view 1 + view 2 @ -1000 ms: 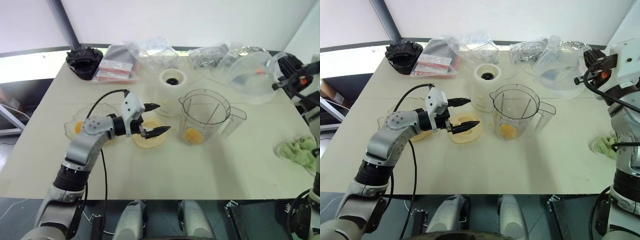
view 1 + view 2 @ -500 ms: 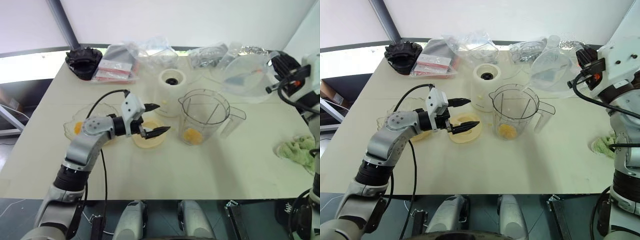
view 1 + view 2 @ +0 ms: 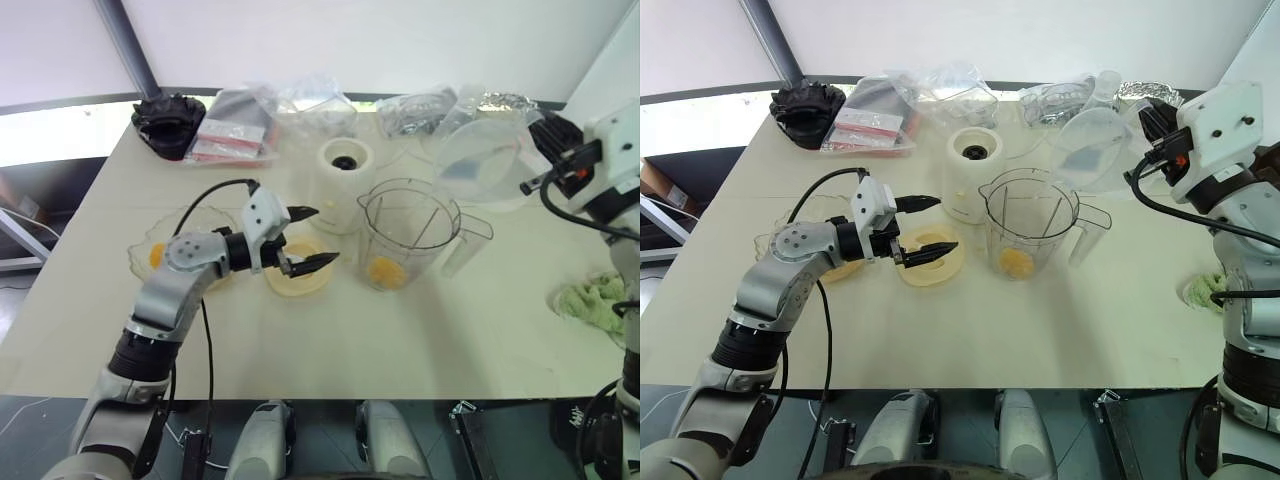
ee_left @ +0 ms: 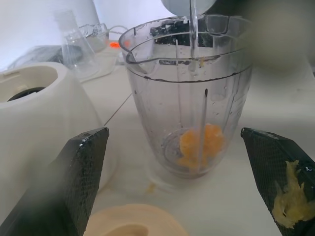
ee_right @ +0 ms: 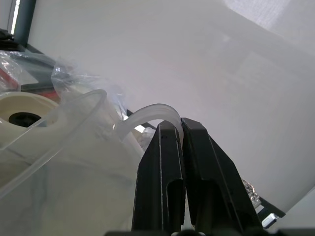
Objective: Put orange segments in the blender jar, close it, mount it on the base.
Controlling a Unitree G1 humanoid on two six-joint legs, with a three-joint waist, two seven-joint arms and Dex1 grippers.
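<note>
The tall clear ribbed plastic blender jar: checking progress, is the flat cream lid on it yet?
No, the blender jar stands open-topped; the lid lies on the table.

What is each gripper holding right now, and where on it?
The right gripper is shut on the handle of a clear plastic pitcher, raised above the blender jar. The left gripper is open, holding nothing.

Lighting: bright, even daylight from a pale backdrop behind the table (image 3: 330, 340); shadows soft and faint. Glare: highlights on the plastic bags (image 3: 300, 105) at the far edge. Focus: head views sharp. Left wrist view: the blender jar (image 4: 189, 98) ahead of the jaws crisp, fingers (image 4: 83, 182) beside it blurred. Right wrist view: washed-out, hazy beyond the fingers (image 5: 170, 182).
</note>
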